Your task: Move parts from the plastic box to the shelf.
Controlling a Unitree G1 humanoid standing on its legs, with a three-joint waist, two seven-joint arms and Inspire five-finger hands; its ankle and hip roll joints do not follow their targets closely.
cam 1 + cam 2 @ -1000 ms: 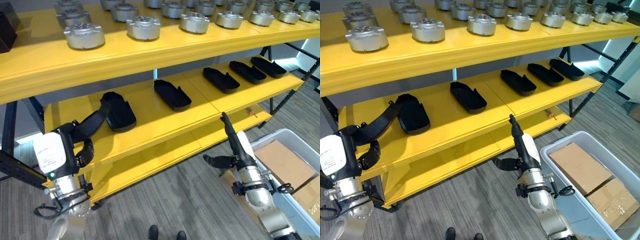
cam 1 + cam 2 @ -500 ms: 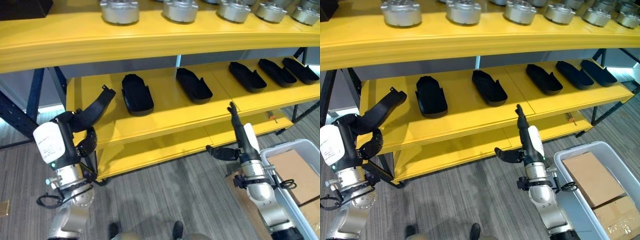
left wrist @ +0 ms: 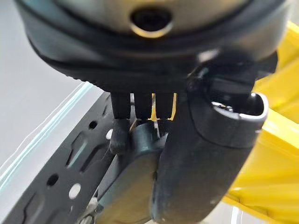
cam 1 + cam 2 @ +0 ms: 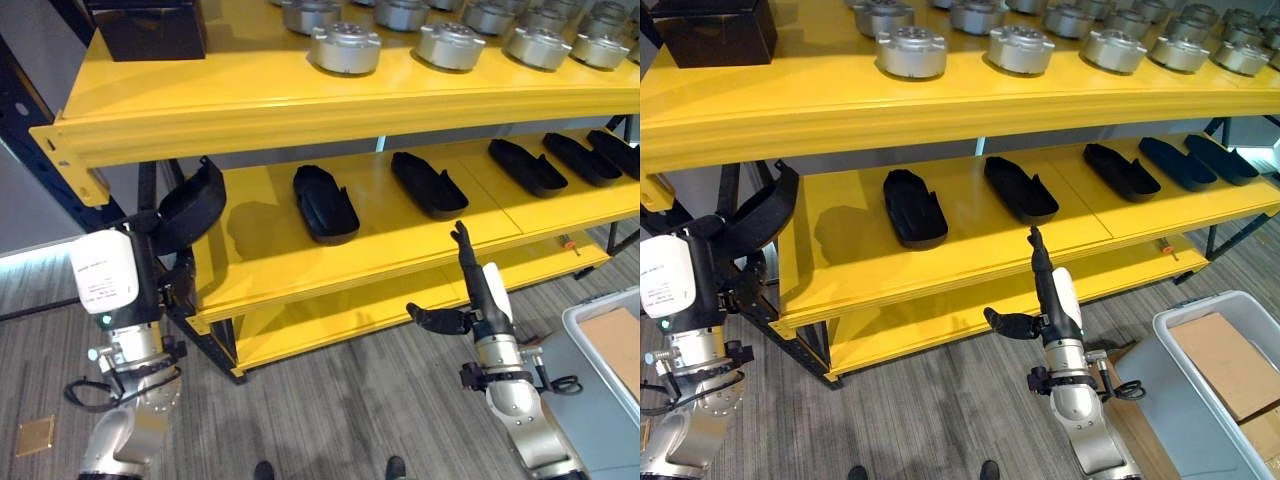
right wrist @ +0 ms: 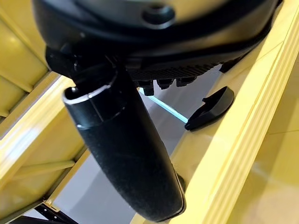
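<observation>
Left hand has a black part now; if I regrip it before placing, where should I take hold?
Probably near the mid-length of the black part, closing across its narrow width from underneath. It is long, shallow and tilted, with the left hand curled round its lower end, leaving the upper end unsupported.

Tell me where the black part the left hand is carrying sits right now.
The black part is gripped in the left hand, held up at the left end of the yellow shelf, left of the nearest shelved part.

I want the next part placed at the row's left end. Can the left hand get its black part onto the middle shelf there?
Probably yes: the left hand holds the black part by the middle shelf, whose left end is bare.
</observation>
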